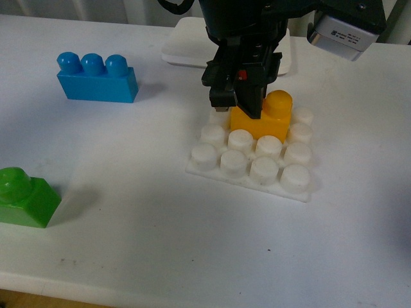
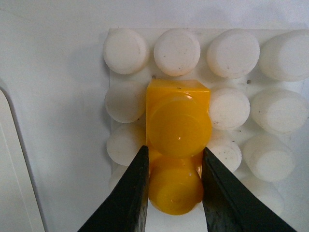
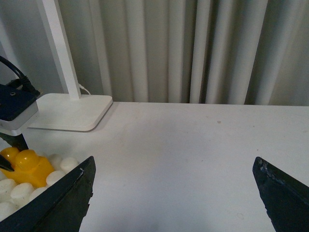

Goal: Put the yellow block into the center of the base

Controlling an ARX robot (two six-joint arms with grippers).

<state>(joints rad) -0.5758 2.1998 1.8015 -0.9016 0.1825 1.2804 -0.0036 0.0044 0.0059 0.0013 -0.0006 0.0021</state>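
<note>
The yellow block [image 1: 273, 119] sits on the middle studs of the white studded base [image 1: 282, 183]. My left gripper [image 1: 236, 102] is shut on the yellow block, its black fingers on either side of one stud. In the left wrist view the yellow block [image 2: 177, 126] lies among the base's studs [image 2: 231, 53] with my gripper [image 2: 175, 186] clamped on its near stud. My right gripper [image 3: 174, 193] is open and empty above bare table; the yellow block [image 3: 26, 166] and the base [image 3: 14, 193] show at the edge of its view.
A blue three-stud brick [image 1: 96, 77] stands at the back left. A green one-stud brick [image 1: 24, 196] sits at the front left. A white lamp foot [image 1: 186, 45] lies behind the base, also in the right wrist view [image 3: 72, 111] with its post [image 3: 60, 43]. Curtains hang behind.
</note>
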